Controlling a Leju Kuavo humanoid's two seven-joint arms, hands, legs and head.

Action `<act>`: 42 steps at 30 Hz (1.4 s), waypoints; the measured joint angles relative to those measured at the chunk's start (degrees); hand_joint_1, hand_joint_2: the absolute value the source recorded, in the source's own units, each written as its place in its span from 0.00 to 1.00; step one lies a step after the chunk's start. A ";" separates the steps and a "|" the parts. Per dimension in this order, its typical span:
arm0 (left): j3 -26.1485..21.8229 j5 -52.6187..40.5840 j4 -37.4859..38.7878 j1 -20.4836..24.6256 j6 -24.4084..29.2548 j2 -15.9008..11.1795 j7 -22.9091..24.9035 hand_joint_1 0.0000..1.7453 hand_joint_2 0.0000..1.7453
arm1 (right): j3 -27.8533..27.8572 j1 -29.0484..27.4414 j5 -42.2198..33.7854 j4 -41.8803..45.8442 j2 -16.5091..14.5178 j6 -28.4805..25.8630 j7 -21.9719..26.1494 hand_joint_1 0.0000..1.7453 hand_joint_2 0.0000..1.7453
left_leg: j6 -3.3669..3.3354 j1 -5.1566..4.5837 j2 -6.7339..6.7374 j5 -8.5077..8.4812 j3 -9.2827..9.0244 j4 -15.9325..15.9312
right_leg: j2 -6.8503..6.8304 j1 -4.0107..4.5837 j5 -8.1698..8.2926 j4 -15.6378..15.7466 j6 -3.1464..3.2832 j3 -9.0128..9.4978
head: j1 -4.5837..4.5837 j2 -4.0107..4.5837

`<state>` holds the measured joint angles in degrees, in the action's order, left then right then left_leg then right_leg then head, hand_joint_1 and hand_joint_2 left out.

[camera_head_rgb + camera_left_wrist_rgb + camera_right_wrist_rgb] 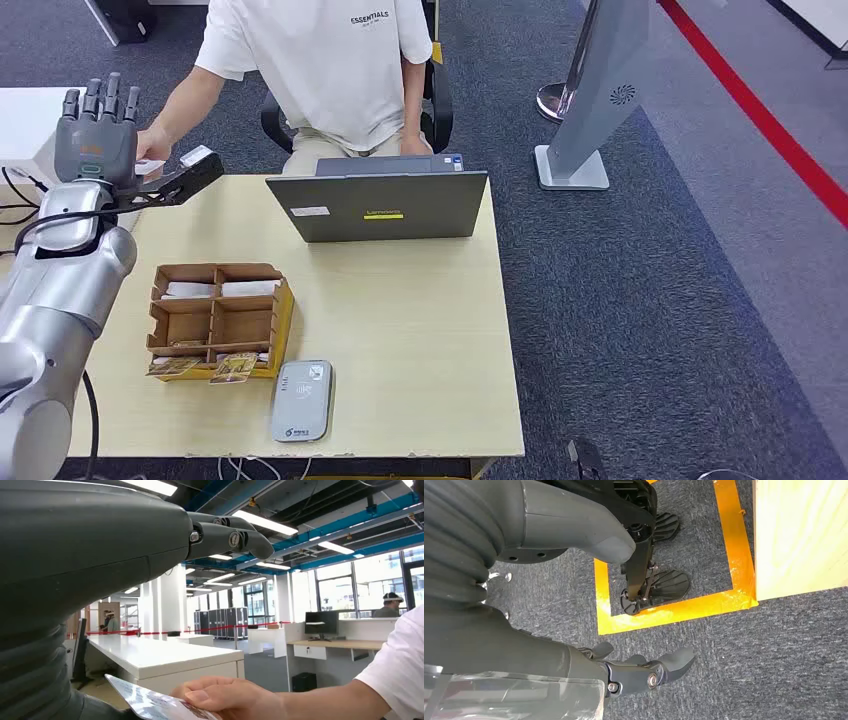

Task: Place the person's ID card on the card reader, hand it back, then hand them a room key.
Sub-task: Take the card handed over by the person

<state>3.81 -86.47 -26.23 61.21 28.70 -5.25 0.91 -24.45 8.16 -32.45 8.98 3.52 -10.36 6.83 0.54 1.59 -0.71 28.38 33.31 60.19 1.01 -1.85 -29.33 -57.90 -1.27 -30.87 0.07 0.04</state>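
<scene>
- Your table (420, 330) is pale wood and sits on grey carpet, with a person (320, 60) in a white T-shirt seated at its far edge.
- A grey laptop (380, 205) stands open at the far side, its lid back facing you.
- Your left arm (55, 290) rises along the table's left edge, with the left hand (97, 140) held up near the far left corner, fingers straight and apart, back of the hand toward the head camera.
- A brown divided box (215, 320) lies on the table's left part; white cards sit in its far compartments and small packets at its near edge.
- The grey card reader (303, 400) lies flat just beside the box's near right corner, close to the table's near edge.
- The person's hand (225, 697) holds the ID card (150, 702) right at your left hand's palm side; whether your thumb already touches it, you cannot tell.
- Your right hand (644, 672) hangs below the table over the carpet, fingers loosely apart and holding nothing.
</scene>
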 joint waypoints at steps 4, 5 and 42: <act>0.15 0.44 0.00 -0.12 0.52 0.00 -0.27 0.48 1.00 | -0.01 0.00 0.03 0.00 0.00 0.02 -0.05 0.00 1.00 | 0.00 0.00 0.00 0.00 0.01 0.00 | 0.00 0.00 0.00 0.00 0.00 0.00 | 0.00 0.00; 0.21 0.61 0.00 -0.16 0.79 0.00 -0.37 0.73 1.00 | -0.01 0.00 0.04 0.00 0.00 0.04 -0.06 0.00 1.00 | 0.00 0.00 0.00 0.00 0.01 0.00 | 0.00 0.00 0.00 0.00 0.00 0.00 | 0.00 0.00; 3.69 11.77 -9.63 -10.30 7.61 1.26 -6.79 1.00 1.00 | -0.36 0.29 -0.03 0.00 0.00 -0.40 -0.56 0.00 1.00 | 0.00 -0.03 0.00 0.01 0.01 0.00 | -0.01 -0.02 0.00 0.02 0.00 0.00 | 0.01 0.00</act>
<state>7.50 -74.70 -35.86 50.91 36.31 -3.98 -5.88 -24.81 8.45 -32.47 8.98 3.52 -10.76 6.27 0.54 1.56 -0.71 28.39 33.32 60.19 1.00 -1.87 -29.33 -57.88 -1.27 -30.87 0.07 0.04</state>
